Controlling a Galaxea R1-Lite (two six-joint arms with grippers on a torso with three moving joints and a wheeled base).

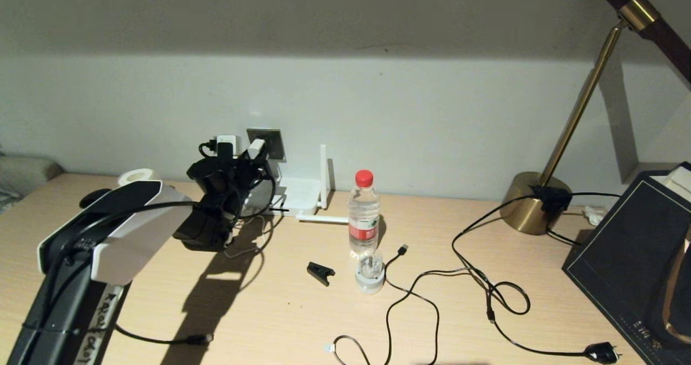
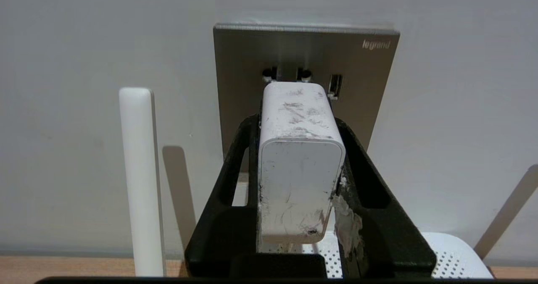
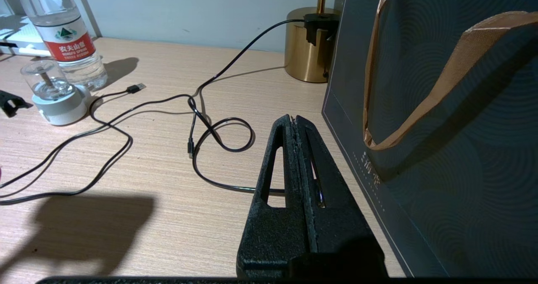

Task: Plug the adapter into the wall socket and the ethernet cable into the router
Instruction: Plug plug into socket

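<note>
One adapter (image 2: 299, 166) between left gripper (image 2: 296, 124) fingers, at wall socket (image 2: 361, 86).

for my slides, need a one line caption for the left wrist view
Left end effector holds the white adapter up to the grey wall socket, beside a router antenna.
</note>
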